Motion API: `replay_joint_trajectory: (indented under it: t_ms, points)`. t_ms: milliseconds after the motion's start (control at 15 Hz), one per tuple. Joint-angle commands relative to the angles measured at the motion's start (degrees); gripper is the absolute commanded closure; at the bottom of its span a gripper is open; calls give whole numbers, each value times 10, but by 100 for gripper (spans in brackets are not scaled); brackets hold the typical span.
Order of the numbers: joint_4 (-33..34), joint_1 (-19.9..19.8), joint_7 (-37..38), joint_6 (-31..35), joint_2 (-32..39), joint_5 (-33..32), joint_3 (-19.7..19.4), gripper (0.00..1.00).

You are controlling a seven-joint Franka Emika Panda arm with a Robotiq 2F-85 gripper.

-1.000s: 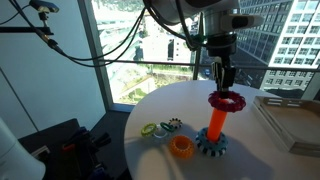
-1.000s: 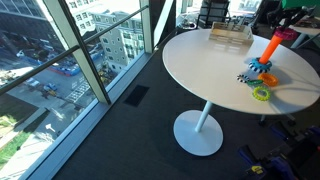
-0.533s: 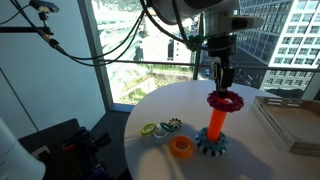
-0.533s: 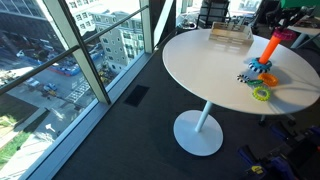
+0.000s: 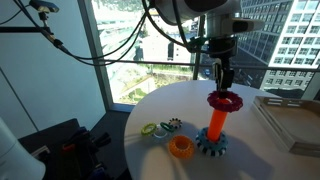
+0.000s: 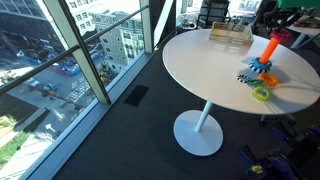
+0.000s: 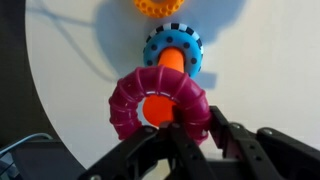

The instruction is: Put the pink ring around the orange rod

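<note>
The pink ring [image 5: 226, 101] sits around the top of the orange rod [image 5: 214, 121], which stands upright on its grey-blue toothed base [image 5: 212, 143] on the white round table [image 5: 160, 165]. My gripper [image 5: 224, 88] is directly above, shut on the ring's rim. In the wrist view the ring [image 7: 135, 100] circles the rod's orange tip [image 7: 156, 108], with the rod's base [image 7: 155, 47] beyond it and my gripper [image 7: 192, 128] clamped on the near side of the ring. In an exterior view the rod [image 6: 268, 49] and ring [image 6: 283, 35] are small.
An orange ring [image 5: 181, 147] lies next to the base, also in the wrist view [image 7: 159, 6]. A green ring [image 5: 150, 130] and a small dark toothed piece [image 5: 172, 125] lie further off. A beige tray [image 5: 292, 118] sits at the table's side. Windows line one side of the table.
</note>
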Motion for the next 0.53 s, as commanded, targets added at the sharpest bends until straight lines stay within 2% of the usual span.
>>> replay_joint_trajectory:
  t_ms: [0,333,400,467]
  points:
    - [36,-4,1,-22,23,11,1,90]
    - [57,-4,-4,-57,35,9,2,89]
    - [60,-5,-8,-68,37,12,2,85]
    - [63,-6,-8,-74,38,11,2,55]
